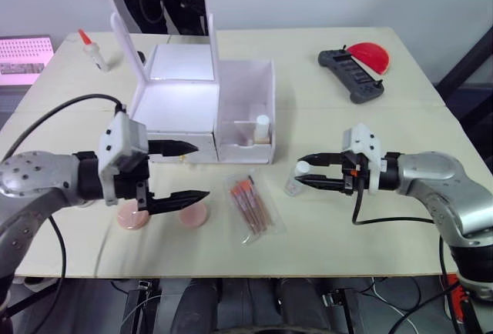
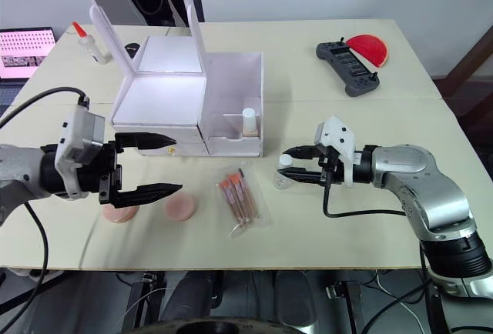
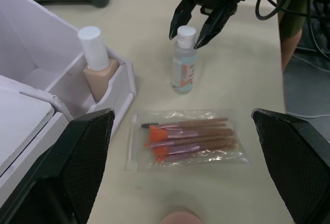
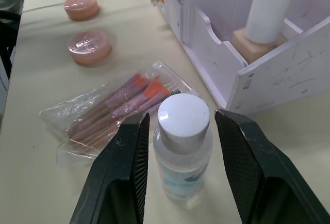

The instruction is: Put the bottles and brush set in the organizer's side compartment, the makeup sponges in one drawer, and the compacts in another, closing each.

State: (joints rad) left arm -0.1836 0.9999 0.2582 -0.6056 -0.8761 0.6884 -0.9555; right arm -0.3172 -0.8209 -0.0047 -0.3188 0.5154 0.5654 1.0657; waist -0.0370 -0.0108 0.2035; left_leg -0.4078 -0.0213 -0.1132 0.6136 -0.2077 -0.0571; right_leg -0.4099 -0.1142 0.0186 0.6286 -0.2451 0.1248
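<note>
Lab: worktable (image 1: 431,195), cables, controller (image 1: 350,74)

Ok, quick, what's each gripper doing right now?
Left gripper: open, holding nothing, above the compacts.
Right gripper: open, fingers on either side of the clear bottle, not yet closed on it.
</note>
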